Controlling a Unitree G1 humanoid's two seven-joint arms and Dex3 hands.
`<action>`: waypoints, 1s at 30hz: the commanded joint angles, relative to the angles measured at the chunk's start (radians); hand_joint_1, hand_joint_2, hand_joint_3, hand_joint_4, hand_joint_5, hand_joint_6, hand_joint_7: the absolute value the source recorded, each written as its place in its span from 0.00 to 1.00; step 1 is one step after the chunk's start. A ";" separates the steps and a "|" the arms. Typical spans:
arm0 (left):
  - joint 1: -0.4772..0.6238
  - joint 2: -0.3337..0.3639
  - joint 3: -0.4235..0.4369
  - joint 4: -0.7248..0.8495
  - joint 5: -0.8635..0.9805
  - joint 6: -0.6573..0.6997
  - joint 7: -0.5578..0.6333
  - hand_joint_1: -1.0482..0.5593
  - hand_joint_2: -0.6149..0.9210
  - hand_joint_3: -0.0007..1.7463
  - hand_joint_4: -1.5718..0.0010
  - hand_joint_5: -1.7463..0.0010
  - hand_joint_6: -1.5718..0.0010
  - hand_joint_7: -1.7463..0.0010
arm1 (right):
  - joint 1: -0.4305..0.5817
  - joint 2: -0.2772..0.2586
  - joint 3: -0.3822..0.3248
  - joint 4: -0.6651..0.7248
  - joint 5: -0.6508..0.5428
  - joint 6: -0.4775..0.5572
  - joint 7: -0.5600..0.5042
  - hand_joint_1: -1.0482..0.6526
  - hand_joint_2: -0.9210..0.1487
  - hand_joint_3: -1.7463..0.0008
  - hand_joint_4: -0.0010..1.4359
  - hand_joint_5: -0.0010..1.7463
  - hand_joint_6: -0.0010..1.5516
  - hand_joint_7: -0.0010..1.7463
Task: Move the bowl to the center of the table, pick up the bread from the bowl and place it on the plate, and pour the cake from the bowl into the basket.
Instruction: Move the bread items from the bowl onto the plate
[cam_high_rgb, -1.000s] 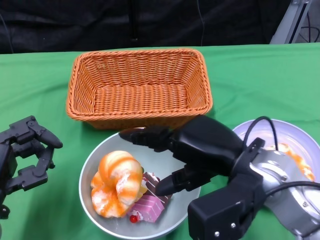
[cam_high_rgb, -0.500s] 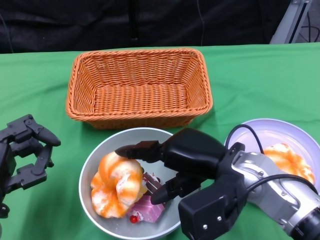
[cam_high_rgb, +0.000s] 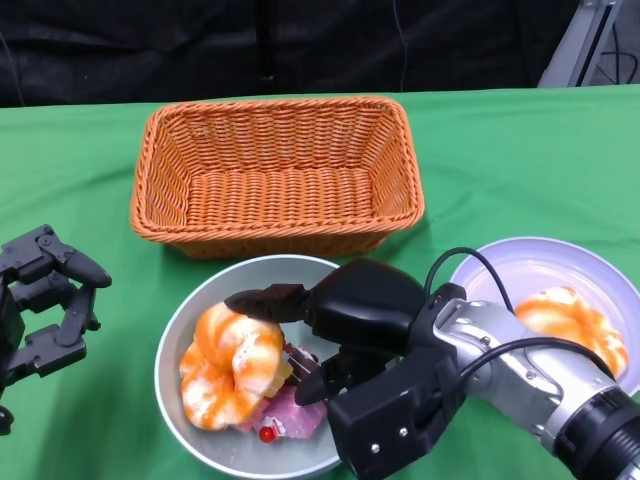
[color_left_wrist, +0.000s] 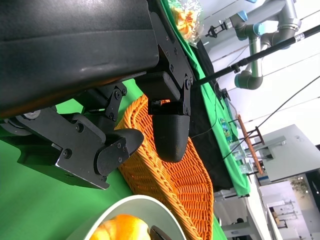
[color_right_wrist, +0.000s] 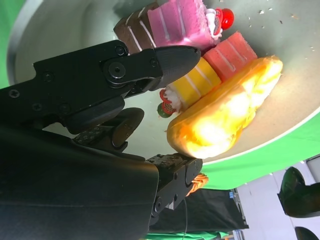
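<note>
Bread in bowl, beside right hand.

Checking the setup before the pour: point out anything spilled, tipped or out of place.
Nothing is spilled or tipped. The bowl sits upright with the bread and the cake inside. A second bread lies on the plate. The basket stands upright. The right hand reaches into the bowl.

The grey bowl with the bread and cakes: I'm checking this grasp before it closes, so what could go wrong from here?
1. The right hand is open over the grey bowl, its fingers close to the yellow cake slice; closing might catch cake along with the orange glazed bread.
2. The pink cake slices lean against the bread, so lifting it could tip them out.
3. The white plate already holds a bread piece, leaving less room.
</note>
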 joint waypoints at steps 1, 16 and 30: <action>0.003 0.010 0.008 -0.018 0.008 -0.015 0.023 0.68 0.83 0.56 0.50 0.08 0.51 0.26 | -0.003 0.005 0.009 0.023 -0.004 -0.021 -0.034 0.18 0.00 0.89 0.46 0.00 0.17 0.00; -0.010 0.015 0.009 0.007 -0.009 -0.016 0.007 0.68 0.83 0.58 0.51 0.06 0.52 0.24 | 0.045 -0.024 0.007 -0.022 -0.042 -0.041 -0.175 0.19 0.00 0.87 0.45 0.00 0.14 0.00; -0.011 0.014 0.009 0.007 -0.008 -0.018 0.009 0.68 0.82 0.59 0.50 0.06 0.52 0.23 | 0.063 -0.032 0.005 -0.037 -0.049 -0.048 -0.225 0.18 0.00 0.86 0.44 0.00 0.16 0.01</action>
